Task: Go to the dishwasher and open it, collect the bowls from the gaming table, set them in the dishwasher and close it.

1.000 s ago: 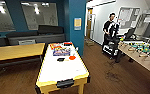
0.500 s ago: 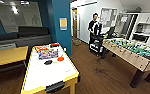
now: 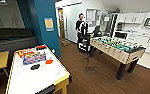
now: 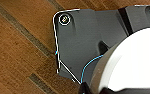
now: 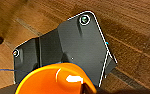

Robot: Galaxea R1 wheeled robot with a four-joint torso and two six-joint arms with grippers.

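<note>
So the whole head view has swung since a second ago. That's the camera turning, not the furniture: the long white-topped, yellow-edged bench (image 3: 33, 80) now sits lower left, and the green-field table-football table (image 3: 116, 47) is fully in frame on the right. The person in dark clothes (image 3: 80, 27) is upper centre.

In the right wrist view, a bright orange round bowl (image 5: 53, 78) hangs close under the camera over the dark wooden floor (image 5: 131, 27). I'd guess it's tucked in like that for carrying while driving. Honestly can't tell if the right end effector is clamped on it, and I can't tell for the left end effector either.

On the bench, beside the colourful board-game boxes (image 3: 32, 57), lie a small black round piece (image 3: 35, 66) and a reddish-orange one (image 3: 49, 61). They're too small to call.
</note>
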